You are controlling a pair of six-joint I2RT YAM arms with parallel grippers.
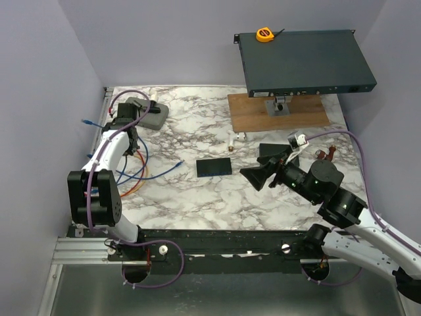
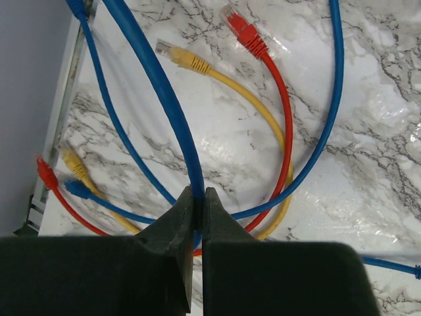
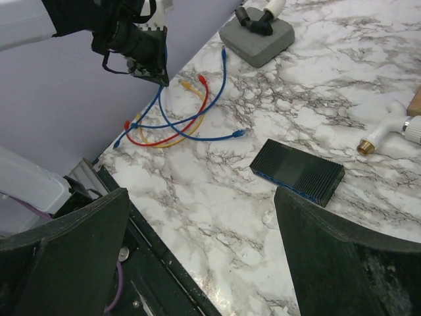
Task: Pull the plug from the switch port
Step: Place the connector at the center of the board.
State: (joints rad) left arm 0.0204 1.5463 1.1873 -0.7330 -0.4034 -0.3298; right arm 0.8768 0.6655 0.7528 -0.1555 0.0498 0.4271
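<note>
Overhead, left gripper (image 1: 133, 146): pointed down over the loose cables by the left wall; I can't read the jaws from here.
Overhead, right gripper (image 1: 264, 164): jaws spread wide with nothing between them, just right of the small black switch (image 1: 214, 167).
Overhead, blue plug (image 1: 181, 162): lying on the marble table (image 1: 197, 204), left of the switch and apart from it.
Left wrist, blue cable (image 2: 164, 99): pinched between the fingertips, which are pressed together; a red cable (image 2: 287, 125) and a yellow cable (image 2: 243, 92) lie below.
Right wrist, switch: flat on the table, with the blue plug near its left end, not touching.
</note>
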